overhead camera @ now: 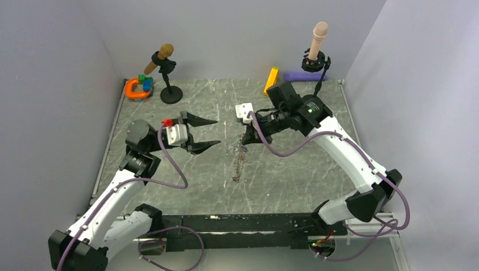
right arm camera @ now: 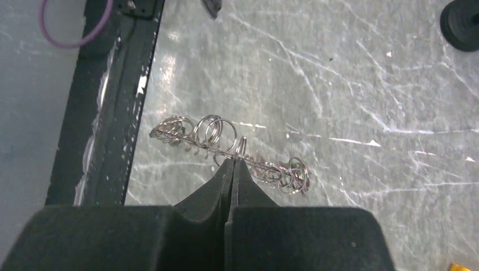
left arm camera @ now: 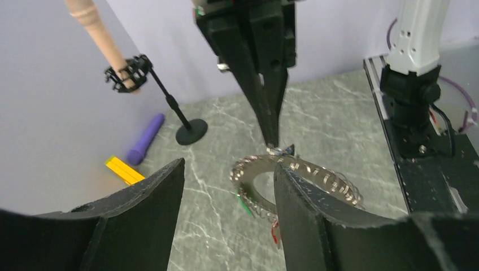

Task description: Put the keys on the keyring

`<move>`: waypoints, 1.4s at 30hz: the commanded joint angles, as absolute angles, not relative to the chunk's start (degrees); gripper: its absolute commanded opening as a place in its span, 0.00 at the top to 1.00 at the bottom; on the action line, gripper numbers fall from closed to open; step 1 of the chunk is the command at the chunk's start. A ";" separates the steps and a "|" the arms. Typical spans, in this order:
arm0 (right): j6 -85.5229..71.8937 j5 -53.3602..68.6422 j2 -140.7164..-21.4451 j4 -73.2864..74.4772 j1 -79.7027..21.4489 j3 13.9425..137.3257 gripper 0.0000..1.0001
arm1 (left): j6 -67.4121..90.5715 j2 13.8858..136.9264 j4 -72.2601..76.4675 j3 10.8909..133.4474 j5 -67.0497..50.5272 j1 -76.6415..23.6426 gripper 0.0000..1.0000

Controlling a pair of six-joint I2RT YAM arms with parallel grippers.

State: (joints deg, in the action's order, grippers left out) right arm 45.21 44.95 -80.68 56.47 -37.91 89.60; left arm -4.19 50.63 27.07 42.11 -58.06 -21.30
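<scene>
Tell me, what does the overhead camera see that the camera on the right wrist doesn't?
Only the overhead view shows both arms whole, the open left hand and the orange toy at the back. Only the right wrist view shows the keyring up close, as a string of separate wire loops, with the right hand closed tight on one of them. Both show the keyring above the grey marble table with the right hand at it.

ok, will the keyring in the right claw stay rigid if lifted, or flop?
Probably stiff: the keyring keeps its round shape in the right claw. Likely light: a fingertip pinch holds its edge up. Its small loops could snag or slip out.
</scene>
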 commanded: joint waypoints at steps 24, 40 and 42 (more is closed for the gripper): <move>52.91 33.27 -93.97 82.31 -38.01 109.78 1.00 | -17.46 61.29 15.73 46.61 -36.62 -41.44 0.57; 52.11 37.21 -94.24 82.19 -37.31 111.45 1.00 | -16.89 65.21 18.48 45.48 -34.06 -43.50 0.62; 51.99 37.54 -94.28 82.25 -37.20 111.28 1.00 | -16.76 65.19 18.86 45.35 -34.01 -43.56 0.62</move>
